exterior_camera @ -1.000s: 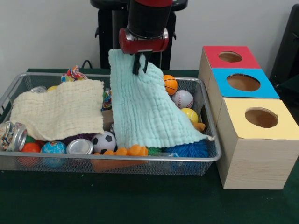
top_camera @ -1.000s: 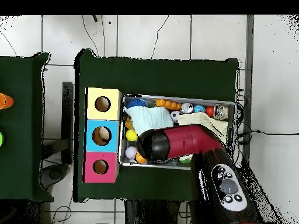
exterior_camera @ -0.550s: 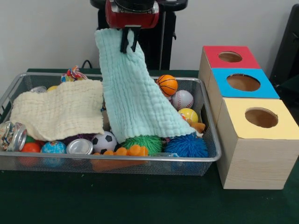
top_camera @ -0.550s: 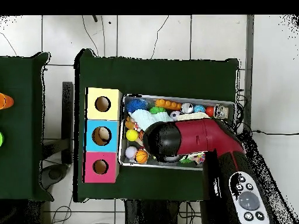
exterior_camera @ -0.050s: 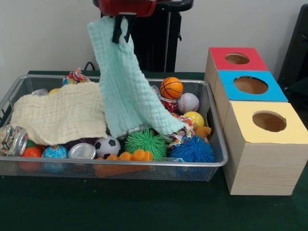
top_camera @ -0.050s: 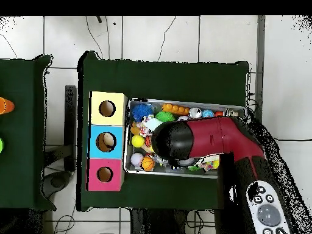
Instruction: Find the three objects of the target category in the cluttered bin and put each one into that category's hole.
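Note:
My gripper (exterior_camera @ -0.050s: 120, 28) is shut on the top edge of a mint-green cloth (exterior_camera @ -0.050s: 126, 86) and holds it high over the wire bin (exterior_camera @ -0.050s: 115, 166). The cloth hangs down, with its lower edge still resting on the toys. Uncovered below it are a green spiky ball (exterior_camera @ -0.050s: 146, 142), a blue spiky ball (exterior_camera @ -0.050s: 192, 150), an orange basketball (exterior_camera @ -0.050s: 171, 87), a baseball (exterior_camera @ -0.050s: 188, 102) and a yellow ball (exterior_camera @ -0.050s: 195, 118). A cream cloth (exterior_camera @ -0.050s: 62, 113) covers the bin's left part. From overhead the arm (top_camera @ -0.050s: 201, 139) hides most of the bin (top_camera @ -0.050s: 139, 169).
To the right of the bin stands a wooden box with a red hole top (exterior_camera @ -0.050s: 237, 58), a blue one (exterior_camera @ -0.050s: 250, 85) and a yellow one (exterior_camera @ -0.050s: 268, 121). Cans (exterior_camera @ -0.050s: 13, 139), a soccer ball (exterior_camera @ -0.050s: 106, 146) and a globe ball (exterior_camera @ -0.050s: 55, 152) lie along the bin's front.
The gripper has risen and shifted left with the mint cloth, pulling it off the right side of the bin. The green and blue spiky balls have come into full view.

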Motion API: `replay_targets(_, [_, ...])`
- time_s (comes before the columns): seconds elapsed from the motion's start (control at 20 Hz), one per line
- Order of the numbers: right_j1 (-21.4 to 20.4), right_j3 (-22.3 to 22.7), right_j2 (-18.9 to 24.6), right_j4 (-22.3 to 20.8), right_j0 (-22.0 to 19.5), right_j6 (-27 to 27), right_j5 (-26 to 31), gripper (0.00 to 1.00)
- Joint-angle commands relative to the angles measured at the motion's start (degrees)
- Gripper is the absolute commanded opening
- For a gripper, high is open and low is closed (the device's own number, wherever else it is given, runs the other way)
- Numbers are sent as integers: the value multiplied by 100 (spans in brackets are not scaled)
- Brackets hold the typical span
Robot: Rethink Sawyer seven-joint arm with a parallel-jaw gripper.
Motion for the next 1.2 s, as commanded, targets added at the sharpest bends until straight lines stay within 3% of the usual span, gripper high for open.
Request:
replay_targets(0.05, [-181, -209, 473, -603, -352, -2632, 825, 0])
replay_targets(0.65, [-205, -147, 660, -900, -896, -3306, 640, 0])
replay_targets(0.85, [96, -141, 776, -552, -929, -2760, 92, 0])
replay_targets(1.0, [346, 16, 1121, 41, -1115, -2396, -704, 0])
replay_targets(1.2, [525, 52, 1335, 86, -1169, -2196, -1307, 0])
